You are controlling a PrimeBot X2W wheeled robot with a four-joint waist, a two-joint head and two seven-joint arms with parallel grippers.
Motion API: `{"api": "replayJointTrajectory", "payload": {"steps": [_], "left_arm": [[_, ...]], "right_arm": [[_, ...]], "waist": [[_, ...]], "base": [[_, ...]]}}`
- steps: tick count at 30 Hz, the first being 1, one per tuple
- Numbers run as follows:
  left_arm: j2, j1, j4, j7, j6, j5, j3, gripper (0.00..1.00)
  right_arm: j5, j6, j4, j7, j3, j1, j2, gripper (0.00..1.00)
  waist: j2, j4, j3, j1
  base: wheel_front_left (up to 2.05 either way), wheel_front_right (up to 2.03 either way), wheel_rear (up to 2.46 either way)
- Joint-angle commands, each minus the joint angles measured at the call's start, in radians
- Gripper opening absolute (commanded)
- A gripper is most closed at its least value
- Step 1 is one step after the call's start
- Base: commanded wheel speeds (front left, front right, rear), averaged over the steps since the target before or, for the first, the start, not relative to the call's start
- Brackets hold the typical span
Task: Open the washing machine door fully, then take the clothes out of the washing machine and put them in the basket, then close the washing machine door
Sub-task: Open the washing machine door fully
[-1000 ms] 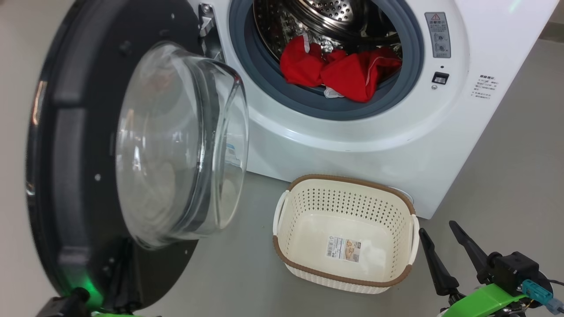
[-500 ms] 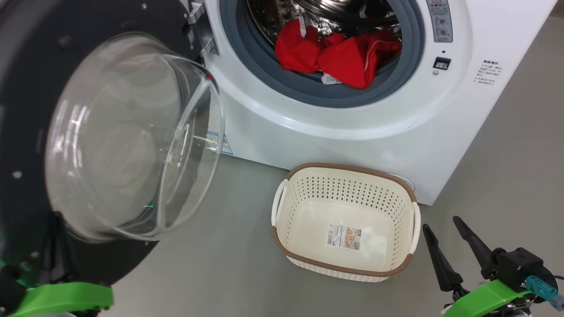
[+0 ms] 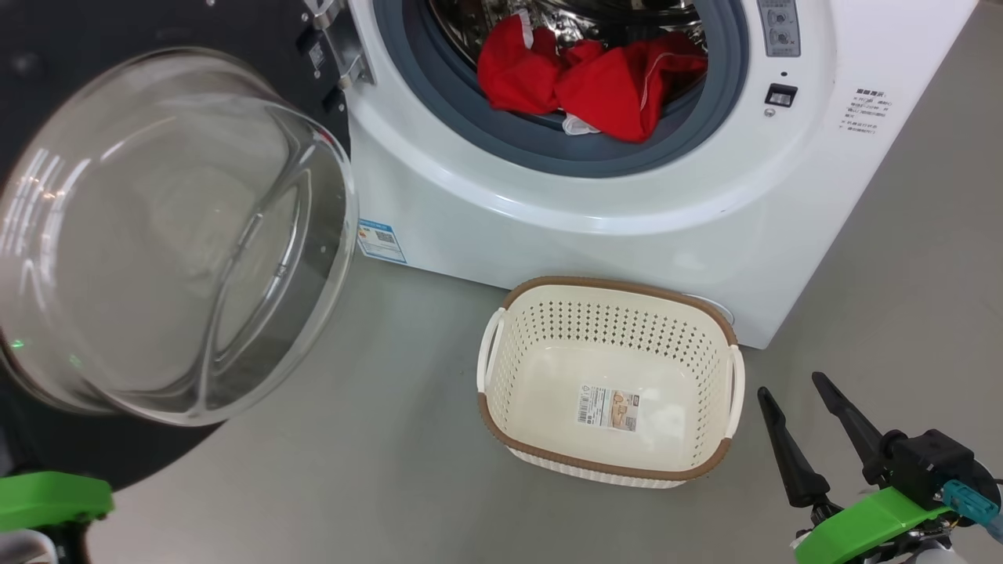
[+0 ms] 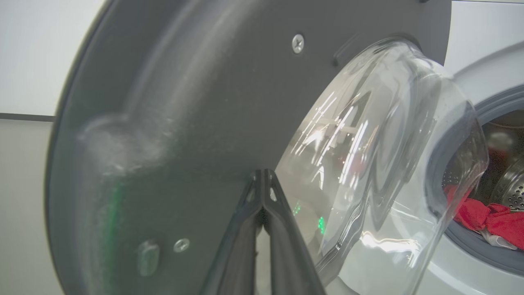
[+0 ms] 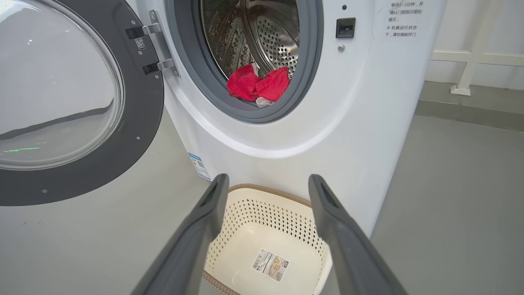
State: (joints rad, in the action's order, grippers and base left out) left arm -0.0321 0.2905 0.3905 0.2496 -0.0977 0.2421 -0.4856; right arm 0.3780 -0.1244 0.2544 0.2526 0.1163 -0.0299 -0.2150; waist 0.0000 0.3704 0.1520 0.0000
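The washing machine door (image 3: 168,235) stands swung out to the left, its glass bowl bulging toward me and its black frame (image 4: 176,102) behind it. My left gripper (image 4: 262,177) is shut, its tips resting against the frame's dark inner face beside the glass. The white washing machine (image 3: 548,219) is open, and the red clothes (image 3: 588,78) lie at the drum's front lip on the grey gasket. The cream basket (image 3: 619,283) stands on the floor before the machine with only a sticker in it. Right of it, my right gripper (image 3: 790,385) hangs open, its fingers (image 5: 217,196) framing the basket (image 5: 254,213) below the clothes (image 5: 258,84).
Grey floor spreads left and right of the basket. The door hinge (image 3: 341,47) sits at the opening's upper left and the latch slot (image 3: 781,95) at its right. A white rail (image 5: 470,57) runs along the wall beyond the machine's right side.
The door has swung further out to the left, with my left arm's green part moving left with it. The head camera has shifted too. The right gripper stays open by the basket.
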Motion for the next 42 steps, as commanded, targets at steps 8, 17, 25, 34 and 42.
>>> {"api": "replayJointTrajectory", "payload": {"steps": [8, 17, 25, 34, 42], "left_arm": [[-0.089, 0.094, 0.073, 0.012, -0.015, -0.047, -0.125, 0.0], [-0.123, 0.135, 0.156, 0.012, -0.029, -0.069, -0.171, 0.0], [-0.108, 0.117, 0.158, 0.012, -0.032, -0.067, -0.164, 0.0], [-0.064, 0.032, 0.105, 0.012, -0.033, -0.018, -0.095, 0.08], [-0.029, -0.065, 0.014, 0.012, -0.033, 0.018, -0.007, 0.64]], "right_arm": [[0.005, -0.006, -0.029, 0.009, 0.037, -0.046, -0.029, 1.0], [0.005, -0.006, -0.026, 0.009, 0.043, -0.05, -0.033, 1.0], [0.004, -0.006, -0.025, 0.009, 0.04, -0.045, -0.026, 1.0], [0.006, -0.006, -0.023, 0.009, 0.036, -0.035, -0.014, 1.0], [0.011, -0.006, -0.02, 0.009, 0.035, -0.027, -0.005, 1.0]], "waist": [[0.0, -0.016, 0.024, 0.0], [0.0, -0.034, 0.028, 0.0], [0.0, -0.039, 0.017, 0.0], [0.0, -0.038, -0.013, 0.0], [0.0, -0.052, -0.041, 0.0]], "base": [[0.0, 0.0, 0.0], [0.0, 0.0, 0.0], [0.0, 0.0, 0.0], [0.0, 0.0, 0.0], [0.0, 0.0, 0.0]]}}
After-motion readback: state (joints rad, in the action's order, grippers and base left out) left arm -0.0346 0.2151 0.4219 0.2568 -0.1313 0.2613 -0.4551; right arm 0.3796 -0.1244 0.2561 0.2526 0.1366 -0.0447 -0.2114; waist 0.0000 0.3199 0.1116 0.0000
